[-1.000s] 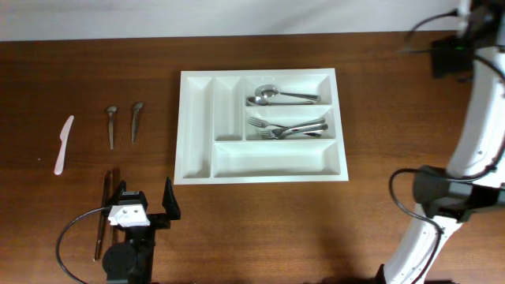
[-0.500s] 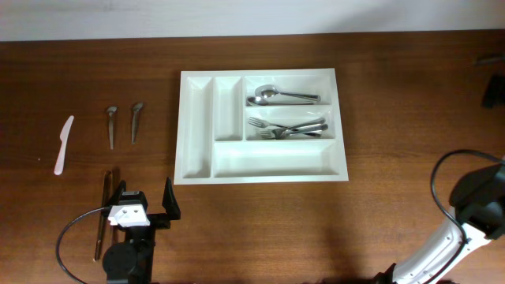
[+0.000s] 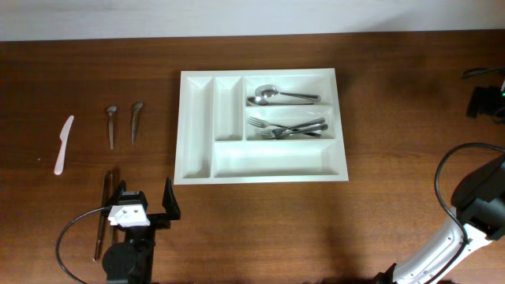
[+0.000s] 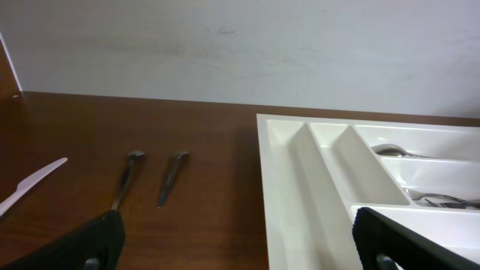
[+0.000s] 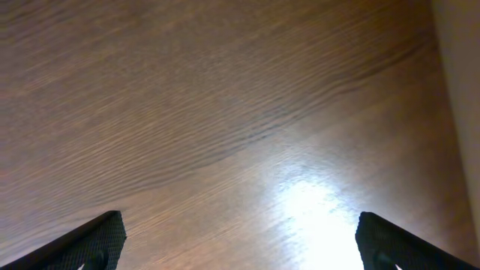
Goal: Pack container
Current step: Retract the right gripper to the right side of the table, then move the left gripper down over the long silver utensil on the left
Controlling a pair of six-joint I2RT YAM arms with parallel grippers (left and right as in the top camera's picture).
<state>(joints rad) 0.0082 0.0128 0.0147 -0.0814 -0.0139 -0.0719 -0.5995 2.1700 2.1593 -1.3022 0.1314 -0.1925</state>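
White plastic makes up the single cutlery tray (image 3: 195,126) on the table, a wide rectangle with five compartments: two narrow upright ones and three long horizontal ones. It lies ahead of the left gripper (image 3: 144,201) and off to the right of its jaws, clear of both fingers. In the farthest long compartment I count two spoons (image 3: 272,95), their bowls pointing toward the narrow slots. The middle one holds a small heap of forks (image 3: 288,128), three as far as I can tell, though they overlap too much to be sure. Ahead of the left jaws and a little to their left lie two short metal utensils (image 3: 111,126) side by side, not touching. One white plastic knife (image 3: 63,144) lies farther left again. Two slim dark sticks (image 3: 104,201) lie just beside the left finger of that gripper, partly hidden by it. The left jaws stand wide apart with nothing between them. The right gripper (image 5: 240,241) is well away past the tray's right end. Its jaws are also spread wide and empty, with only bare wood in front of them. A black cable (image 3: 67,237) loops out from the left arm. The table (image 3: 260,229) is dark brown wood with a fine streaky grain and a bright patch of glare under the right jaws. A plain pale wall (image 4: 240,45) runs behind its far edge.
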